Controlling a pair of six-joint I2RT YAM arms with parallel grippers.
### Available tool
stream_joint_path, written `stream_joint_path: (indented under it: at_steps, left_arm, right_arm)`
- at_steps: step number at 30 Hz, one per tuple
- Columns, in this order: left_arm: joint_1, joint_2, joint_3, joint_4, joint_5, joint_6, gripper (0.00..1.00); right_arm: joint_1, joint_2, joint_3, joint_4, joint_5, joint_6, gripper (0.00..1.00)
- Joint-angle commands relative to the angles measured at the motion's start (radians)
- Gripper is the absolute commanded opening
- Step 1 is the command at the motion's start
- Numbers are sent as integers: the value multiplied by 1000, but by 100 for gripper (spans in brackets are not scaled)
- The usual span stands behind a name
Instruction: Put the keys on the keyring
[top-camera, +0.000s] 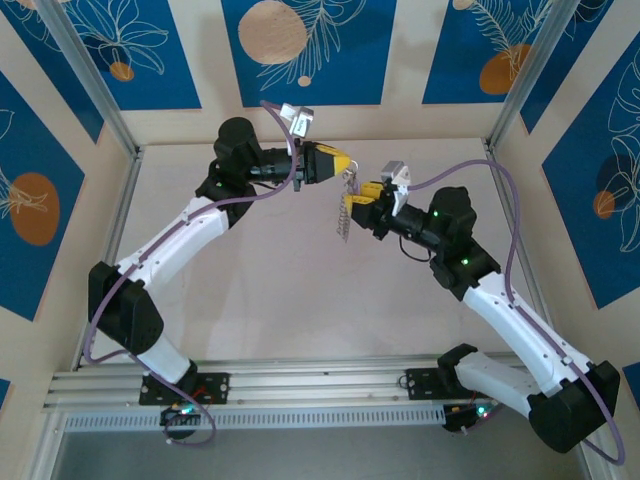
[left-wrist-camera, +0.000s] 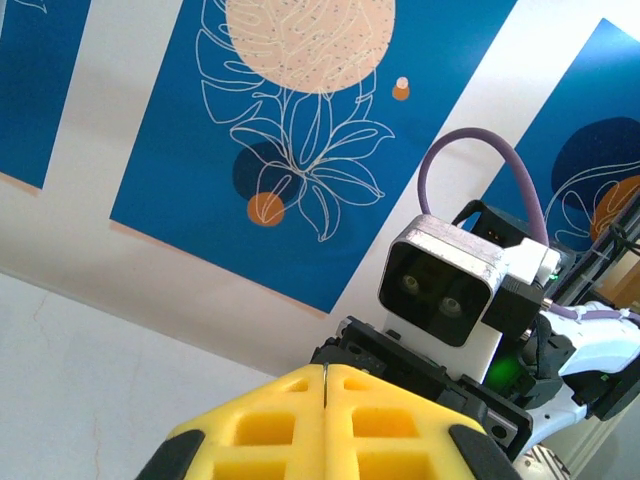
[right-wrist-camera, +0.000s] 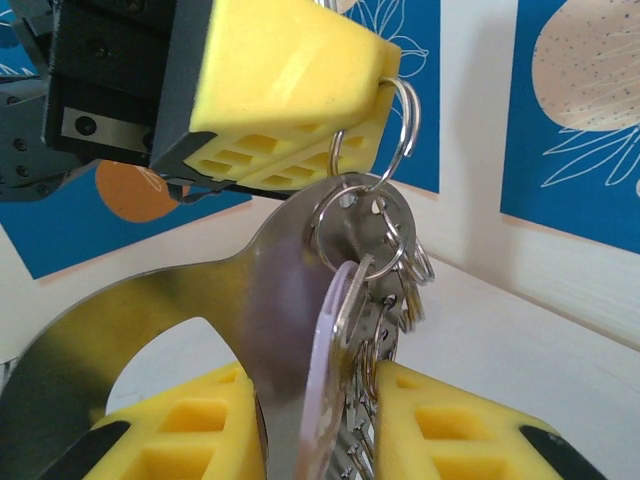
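Note:
My left gripper (top-camera: 340, 165) is held above the table, its yellow fingers (left-wrist-camera: 326, 400) pressed together on a thin wire keyring (right-wrist-camera: 405, 110). From that ring hang a broad silvery plate (right-wrist-camera: 200, 320) and a bunch of keys (right-wrist-camera: 395, 290). One key has a pale lilac head (right-wrist-camera: 335, 370). In the top view the bunch (top-camera: 345, 212) dangles between the two grippers. My right gripper (right-wrist-camera: 330, 440) comes from below and is part open around the hanging bunch. One yellow finger (right-wrist-camera: 180, 430) is near the plate, and the other finger (right-wrist-camera: 450, 425) is near the keys.
The pale table (top-camera: 290, 290) lies well below both grippers. Blue patterned walls (top-camera: 305, 50) and metal corner posts (top-camera: 90, 80) enclose it. The right wrist's camera housing (left-wrist-camera: 445, 285) sits close in front of my left fingers.

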Motion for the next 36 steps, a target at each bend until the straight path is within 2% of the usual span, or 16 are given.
stream_joint_path:
  at_steps: [1,5,7,11,18,36]
  left_arm:
    - [-7,-28,34,14,12,8,0]
    - [-7,-30,34,11,14,9,0]
    - [-8,-31,34,10,17,11,0]
    - [-7,-32,36,12,21,8,0]
    - [-7,-37,36,17,31,6,0]
    - [-9,-35,40,12,31,8,0]
  right_arm:
    - [-6,-11,43,-5,-83,24,29]
    - [-16,-9,52,-11,-109,29,30]
    - [-26,-9,56,-16,-127,33,38]
    - [-54,-4,81,-77,-170,21,47]
    - [-142,9,96,-162,-300,31,47]
    - [-144,49,88,-36,-265,83,46]
